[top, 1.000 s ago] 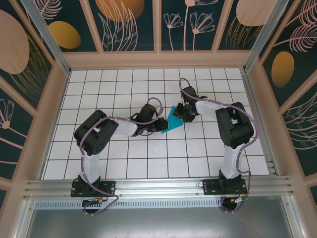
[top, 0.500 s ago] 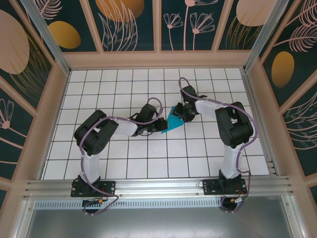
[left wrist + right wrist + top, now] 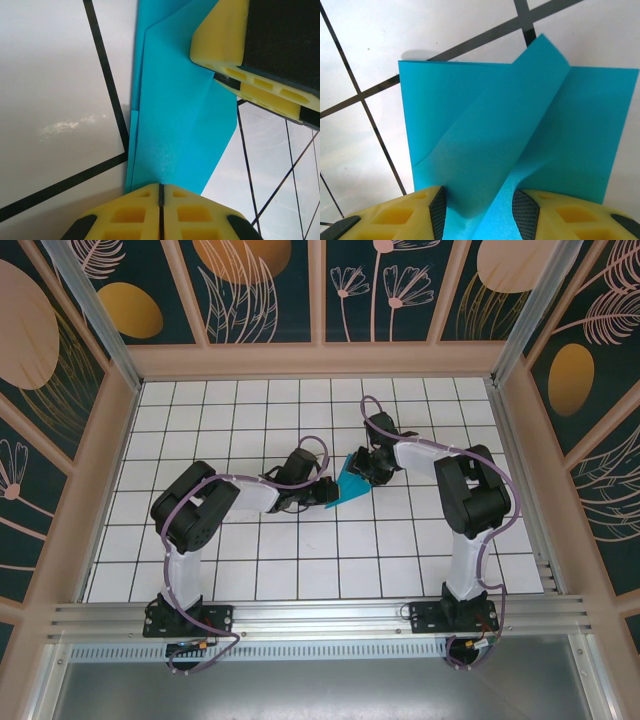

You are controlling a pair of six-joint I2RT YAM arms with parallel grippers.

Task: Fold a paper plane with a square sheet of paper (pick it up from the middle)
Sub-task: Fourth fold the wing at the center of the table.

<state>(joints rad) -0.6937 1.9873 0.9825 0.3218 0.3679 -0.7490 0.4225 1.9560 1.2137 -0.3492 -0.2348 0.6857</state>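
We see the blue paper (image 3: 347, 484), already folded into layers, lying near the middle of the table (image 3: 300, 570), slightly toward its far side. Our left claw (image 3: 160, 187) is clenched on the paper's edge, fingers pressed together. Our right claw (image 3: 479, 200) has its fingers apart with a raised fold between them; whether it squeezes, we cannot tell

White gridded table (image 3: 250, 570) with folded teal paper (image 3: 343, 490) on it.
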